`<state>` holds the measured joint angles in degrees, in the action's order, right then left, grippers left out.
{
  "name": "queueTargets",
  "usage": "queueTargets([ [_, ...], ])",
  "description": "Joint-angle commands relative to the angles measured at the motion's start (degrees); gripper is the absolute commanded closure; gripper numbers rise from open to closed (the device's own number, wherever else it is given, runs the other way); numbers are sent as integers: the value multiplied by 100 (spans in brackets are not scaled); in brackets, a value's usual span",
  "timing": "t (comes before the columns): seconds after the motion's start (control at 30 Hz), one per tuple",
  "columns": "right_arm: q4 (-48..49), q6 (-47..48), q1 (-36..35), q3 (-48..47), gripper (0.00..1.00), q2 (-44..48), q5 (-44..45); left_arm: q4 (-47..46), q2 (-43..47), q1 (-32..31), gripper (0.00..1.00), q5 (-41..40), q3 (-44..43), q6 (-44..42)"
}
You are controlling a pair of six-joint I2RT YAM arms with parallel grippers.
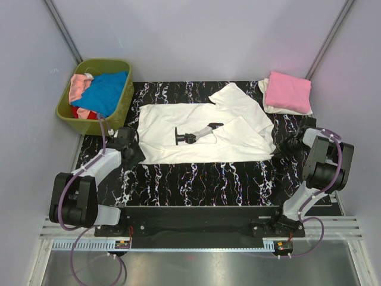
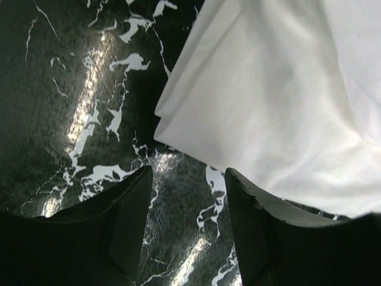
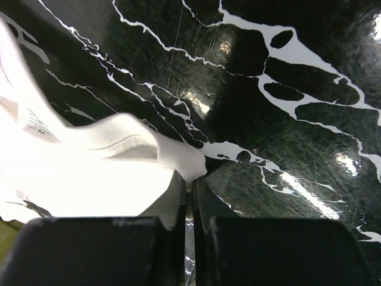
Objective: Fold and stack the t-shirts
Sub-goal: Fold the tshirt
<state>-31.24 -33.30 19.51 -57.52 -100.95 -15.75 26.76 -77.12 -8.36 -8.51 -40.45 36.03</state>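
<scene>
A white t-shirt with a black-and-grey robot-arm print lies spread on the black marbled table, its right side partly folded over. My right gripper is shut on the shirt's ribbed collar edge at the shirt's right end. My left gripper is open and empty, low over the table just off the shirt's near left corner. A folded pink t-shirt lies on a folded white one at the back right.
An olive-green basket at the back left holds blue, pink and red shirts. Grey walls close the cell on three sides. A black rail runs along the table's near edge.
</scene>
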Motion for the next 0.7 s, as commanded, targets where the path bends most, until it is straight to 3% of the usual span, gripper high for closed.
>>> queueTargets([
  [0.0, 180, 43, 27, 91, 100, 5, 160, -619, -189, -25, 43, -475, -51, 79],
  [0.1, 224, 34, 27, 91, 100, -21, 125, -751, -399, -25, 44, -625, -112, 123],
  [0.2, 268, 25, 27, 109, 100, -13, 116, -901, -689, -25, 53, -713, -227, 123],
  [0.23, 268, 8, 27, 118, 100, 5, 133, -953, -838, -25, 64, -713, -288, 89],
  [0.3, 277, 8, 27, 135, 100, 66, 168, -971, -962, -25, 75, -792, -385, 80],
  [0.33, 268, 8, 27, 144, 100, 84, 203, -963, -1050, -25, 87, -810, -472, 45],
  [0.4, 189, -18, 36, 127, 100, 171, 343, -919, -1059, -25, 100, -827, -543, 1],
  [0.67, -188, -186, 194, 320, 100, 1383, 1293, 187, 126, -8, 100, -1083, -465, 211],
])
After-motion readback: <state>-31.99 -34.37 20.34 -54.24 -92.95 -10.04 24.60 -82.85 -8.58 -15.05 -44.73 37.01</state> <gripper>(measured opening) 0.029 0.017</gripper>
